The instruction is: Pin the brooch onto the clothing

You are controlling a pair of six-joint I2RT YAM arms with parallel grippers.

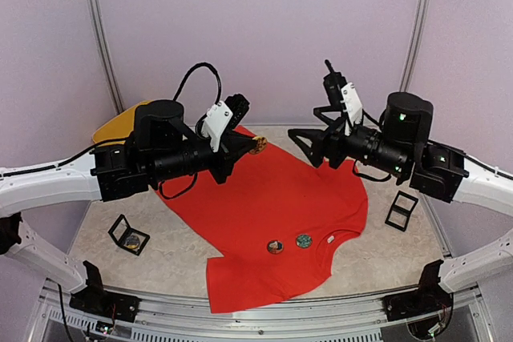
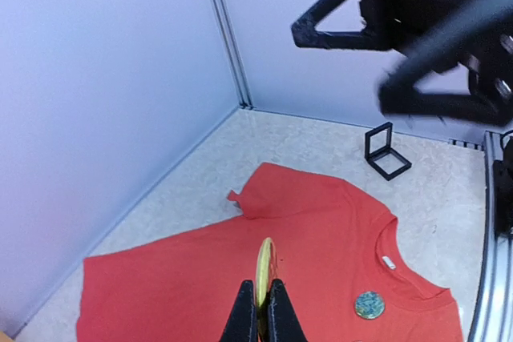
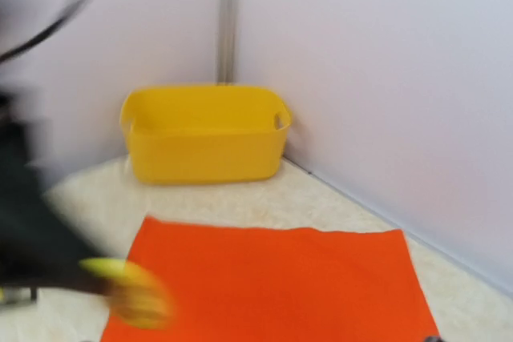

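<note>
The red T-shirt point(image 1: 272, 206) lies spread flat on the table, its white neck label point(image 1: 331, 239) toward the near right. My left gripper point(image 1: 247, 147) hangs above the shirt's far edge, shut on a round gold brooch point(image 1: 257, 146). In the left wrist view the brooch point(image 2: 265, 266) stands edge-on between the shut fingers point(image 2: 243, 314), above the shirt point(image 2: 321, 230). My right gripper point(image 1: 303, 148) is open and empty, raised over the shirt's far right, facing the left one. It also shows in the left wrist view point(image 2: 341, 70). Its own fingers are out of the right wrist view, where the brooch point(image 3: 132, 294) is a blur.
Two other round brooches point(image 1: 275, 246) point(image 1: 304, 240) lie on the shirt near the collar. An open black case point(image 1: 128, 235) sits at the near left, a black frame point(image 1: 401, 211) at the right. A yellow basket point(image 3: 204, 134) stands in the far left corner.
</note>
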